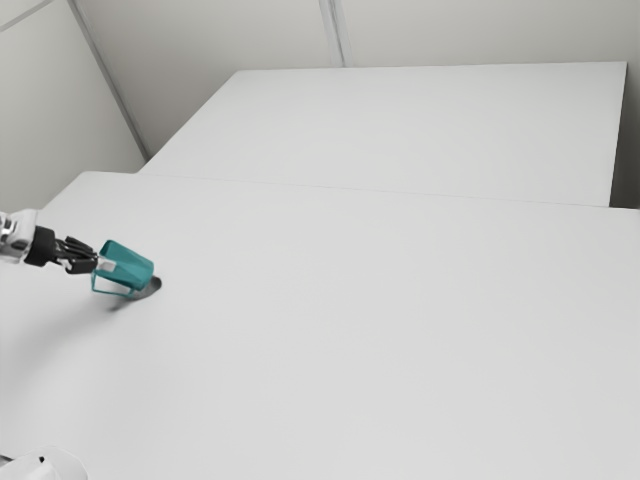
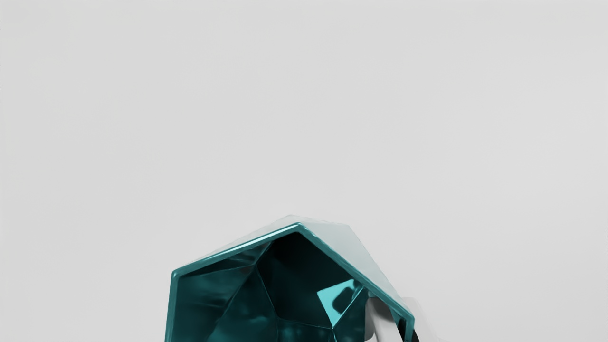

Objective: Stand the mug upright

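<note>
In the exterior view my gripper (image 1: 105,264) is at the far left, its fingertips at the rim of the teal mug (image 1: 129,268). The mug leans, its mouth turned up toward my hand and its handle hanging below on the near side. A dark shadow lies under its base; whether the base touches the table cannot be told. In the wrist view my gripper (image 2: 400,322) is shut on the wall of the mug (image 2: 242,304), one pale finger (image 2: 382,322) inside the faceted mouth and the other outside, mostly hidden by the wall.
The white table (image 1: 350,320) stretches toward the exterior view's right, with another white surface (image 1: 400,130) behind it. A white rounded object (image 1: 55,466) shows at the exterior view's lower left corner.
</note>
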